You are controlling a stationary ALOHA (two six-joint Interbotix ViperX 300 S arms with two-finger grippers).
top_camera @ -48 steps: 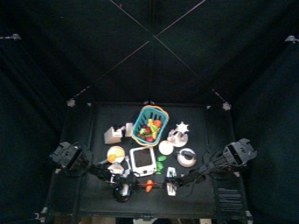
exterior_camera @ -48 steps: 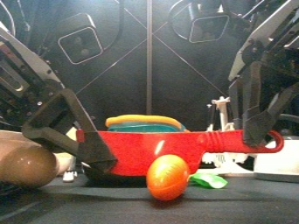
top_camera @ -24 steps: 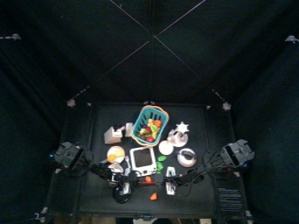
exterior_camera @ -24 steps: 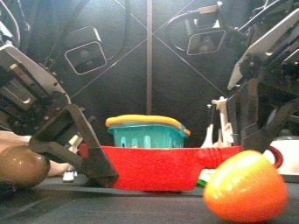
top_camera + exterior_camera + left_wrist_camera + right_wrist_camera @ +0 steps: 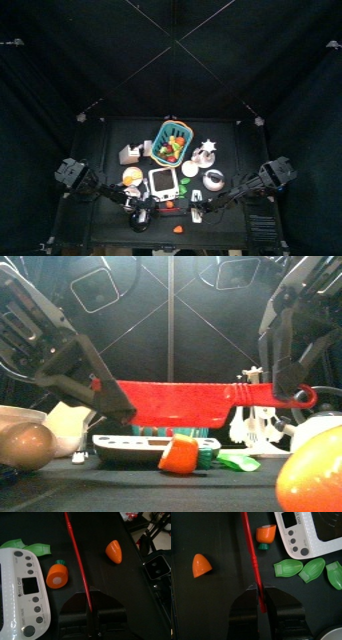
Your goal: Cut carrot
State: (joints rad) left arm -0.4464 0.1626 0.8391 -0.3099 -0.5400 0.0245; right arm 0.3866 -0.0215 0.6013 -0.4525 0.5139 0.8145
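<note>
The carrot lies in two pieces on the black table. A stub with a green top [image 5: 57, 575] [image 5: 265, 533] [image 5: 178, 454] lies beside the white board [image 5: 23, 592]. The pointed tip [image 5: 114, 551] [image 5: 200, 565] lies apart at the table's front, large in the front view [image 5: 318, 471]. A red knife [image 5: 174, 401] hangs level above the stub, held at both ends. My left gripper [image 5: 90, 612] is shut on its blade end. My right gripper [image 5: 260, 609] is shut on its handle end. In the top view both grippers [image 5: 144, 210] [image 5: 195, 210] are at the table's front.
The white board with buttons [image 5: 162, 182] lies behind the knife. A teal basket of produce [image 5: 174, 143] stands at the back. A yellow-orange ball [image 5: 132, 178] and a brown ball [image 5: 24, 444] are at the left. Green pods [image 5: 301, 568] lie right of the stub.
The knife has risen from the table to above the carrot. The carrot, whole a second ago, now lies in two pieces, and the tip has rolled toward the table's front.
</note>
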